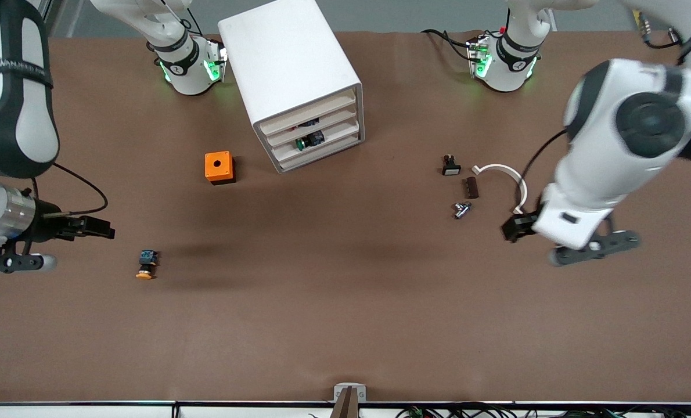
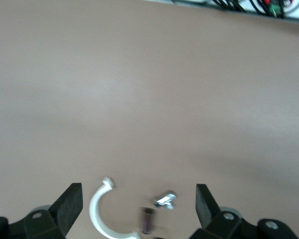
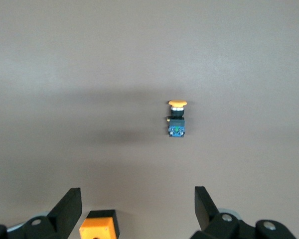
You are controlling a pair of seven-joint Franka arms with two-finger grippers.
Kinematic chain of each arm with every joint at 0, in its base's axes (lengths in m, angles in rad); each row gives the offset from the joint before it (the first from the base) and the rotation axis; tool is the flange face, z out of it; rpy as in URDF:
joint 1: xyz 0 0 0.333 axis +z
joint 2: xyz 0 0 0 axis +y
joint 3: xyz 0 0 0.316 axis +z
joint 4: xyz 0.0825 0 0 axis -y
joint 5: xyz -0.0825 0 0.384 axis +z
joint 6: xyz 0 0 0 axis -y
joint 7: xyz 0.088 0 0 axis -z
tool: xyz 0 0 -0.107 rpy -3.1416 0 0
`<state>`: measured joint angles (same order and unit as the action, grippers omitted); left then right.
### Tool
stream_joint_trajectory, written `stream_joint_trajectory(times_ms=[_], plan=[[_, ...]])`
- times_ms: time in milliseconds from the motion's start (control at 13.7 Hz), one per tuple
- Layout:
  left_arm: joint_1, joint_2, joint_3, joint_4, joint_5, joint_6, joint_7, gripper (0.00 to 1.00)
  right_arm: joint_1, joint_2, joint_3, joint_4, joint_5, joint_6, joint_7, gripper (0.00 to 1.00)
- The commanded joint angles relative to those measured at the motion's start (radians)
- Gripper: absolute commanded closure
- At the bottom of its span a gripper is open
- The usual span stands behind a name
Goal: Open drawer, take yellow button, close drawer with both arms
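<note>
The white cabinet (image 1: 299,81) is standing with its top drawer (image 1: 308,114) pushed in. The left gripper (image 2: 138,209) is hanging wide open and empty toward the left arm's end from the cabinet — and the right gripper (image 3: 138,209), equally spread and empty, toward the right arm's end. The button (image 1: 146,265) is lying on the table (image 1: 345,302), nearer the front camera than the cabinet — toward the right arm's end.

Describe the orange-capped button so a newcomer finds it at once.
Start at the white cabinet, then drop to the orange cube beside it. Nearer the front camera than that cube, toward the right arm's end, the button lies alone on bare table. It is far smaller than the cube: round orange cap, black body, blue rear.
</note>
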<state>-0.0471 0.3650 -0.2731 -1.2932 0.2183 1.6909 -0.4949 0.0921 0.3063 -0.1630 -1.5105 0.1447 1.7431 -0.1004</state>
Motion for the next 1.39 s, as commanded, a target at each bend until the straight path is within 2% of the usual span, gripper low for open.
stream_joint_trajectory(times_ms=[0,146,292,365,511,730,876,1021,1313], plan=[[0.039,-0.053,-0.015,-0.024,0.004,-0.028,0.055,0.00,0.000,-0.096,0.010,-0.020,-0.022,-0.072,0.060,0.00],[0.064,-0.087,-0.021,-0.026,-0.003,-0.062,0.067,0.00,0.001,-0.127,0.014,0.016,-0.054,-0.138,0.087,0.00],[0.084,-0.122,-0.015,-0.026,-0.046,-0.111,0.096,0.00,-0.003,-0.145,0.066,0.064,-0.121,-0.200,0.119,0.00],[0.099,-0.138,-0.018,-0.027,-0.065,-0.117,0.126,0.00,-0.005,-0.162,0.071,0.072,-0.122,-0.217,0.163,0.00],[0.095,-0.188,0.029,-0.043,-0.114,-0.149,0.221,0.00,-0.003,-0.219,0.076,0.061,-0.123,-0.235,0.212,0.00],[0.064,-0.291,0.119,-0.121,-0.193,-0.160,0.308,0.00,-0.008,-0.251,0.077,0.046,-0.123,-0.235,0.246,0.00],[-0.002,-0.377,0.201,-0.225,-0.200,-0.168,0.331,0.00,-0.026,-0.277,0.082,0.012,-0.120,-0.225,0.251,0.00],[-0.004,-0.435,0.210,-0.300,-0.200,-0.166,0.349,0.00,-0.031,-0.296,0.092,0.000,-0.120,-0.218,0.251,0.00],[0.003,-0.483,0.213,-0.340,-0.192,-0.166,0.389,0.00,-0.041,-0.300,0.105,-0.022,-0.122,-0.186,0.251,0.00]])
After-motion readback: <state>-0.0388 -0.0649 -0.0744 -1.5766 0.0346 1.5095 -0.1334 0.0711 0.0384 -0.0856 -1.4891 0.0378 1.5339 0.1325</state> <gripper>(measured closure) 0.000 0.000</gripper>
